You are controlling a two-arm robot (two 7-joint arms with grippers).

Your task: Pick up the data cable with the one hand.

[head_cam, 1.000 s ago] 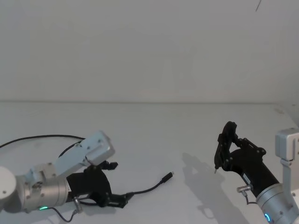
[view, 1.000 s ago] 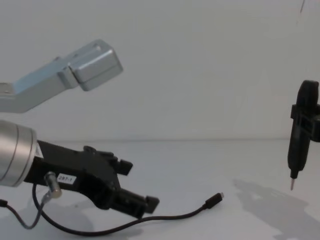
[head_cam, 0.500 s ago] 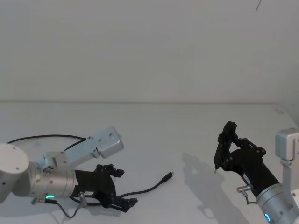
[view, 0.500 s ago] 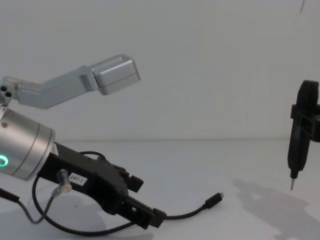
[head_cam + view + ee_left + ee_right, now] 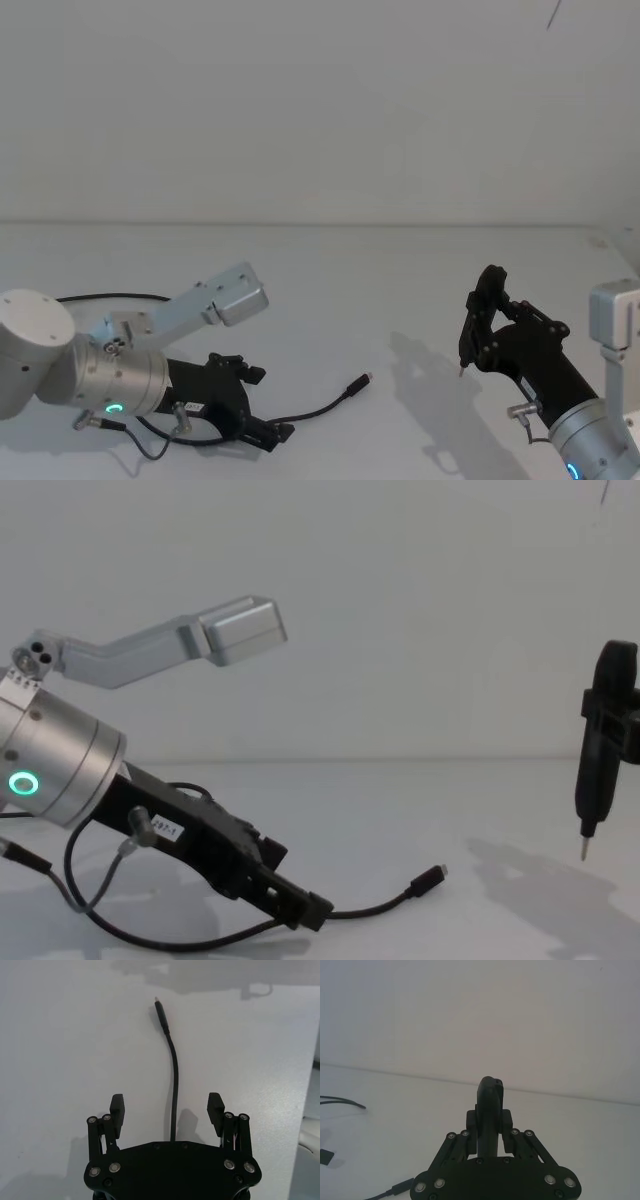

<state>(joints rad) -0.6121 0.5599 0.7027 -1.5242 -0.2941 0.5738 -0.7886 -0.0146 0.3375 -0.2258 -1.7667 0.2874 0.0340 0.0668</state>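
Observation:
The data cable (image 5: 322,404) lies on the white table, its small plug (image 5: 358,384) pointing away from my left arm. In the left wrist view the data cable (image 5: 174,1075) runs straight out between the two fingers. My left gripper (image 5: 166,1105) is open and low over the table, one finger on each side of the cable, apart from it. The left gripper (image 5: 297,885) tilts down beside the cable (image 5: 375,911). My right gripper (image 5: 484,322) hovers at the right, shut on a slim black pen-like tool (image 5: 598,750) with a thin metal tip.
A short grey wire with a metal connector (image 5: 132,832) hangs from my left wrist. More of the black cable (image 5: 105,297) loops behind the left arm. The table's back edge (image 5: 330,224) meets a plain white wall. Bare tabletop (image 5: 400,300) lies between the arms.
My left arm has swung forward and tipped its open gripper down toward the table, along the cable. The cable end has hardly shifted. The right arm and its tool have stayed still.

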